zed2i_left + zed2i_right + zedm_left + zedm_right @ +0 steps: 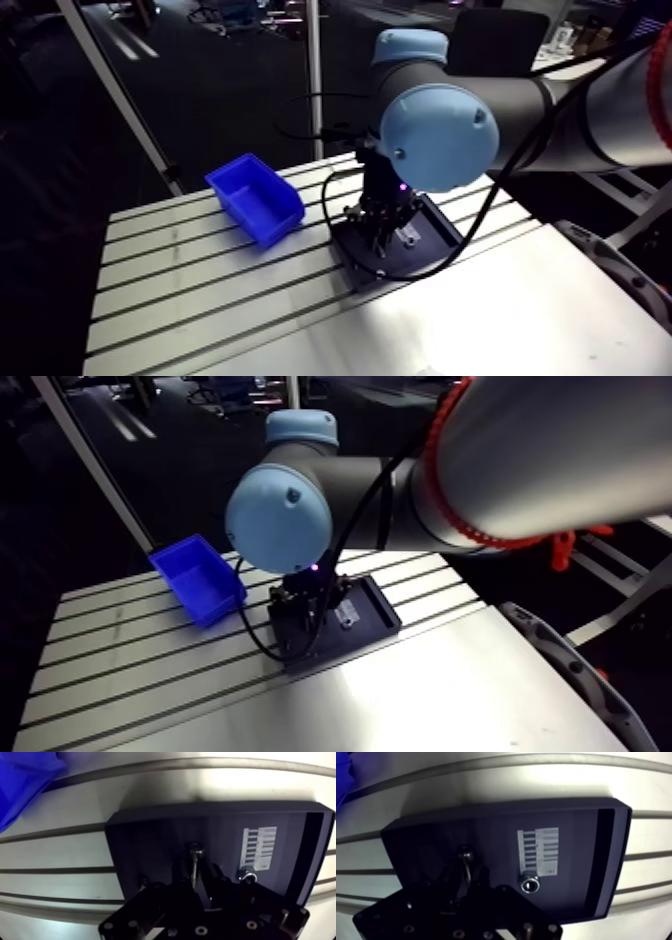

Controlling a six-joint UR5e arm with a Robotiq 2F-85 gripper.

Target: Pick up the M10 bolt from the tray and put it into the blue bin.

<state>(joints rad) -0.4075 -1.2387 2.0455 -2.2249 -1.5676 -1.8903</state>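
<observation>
I cannot tell if my pincer [196, 878] grips the bolt [195, 853] in the tray [150, 834], and a shallow hold could drop it mid-lift.

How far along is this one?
Done: the gripper is low over the tray, right at the bolt. In hand: the grasp; whether it grips the bolt yet is unclear. Left: lifting the bolt and carrying it to the bin, which stands apart from the tray.
</observation>
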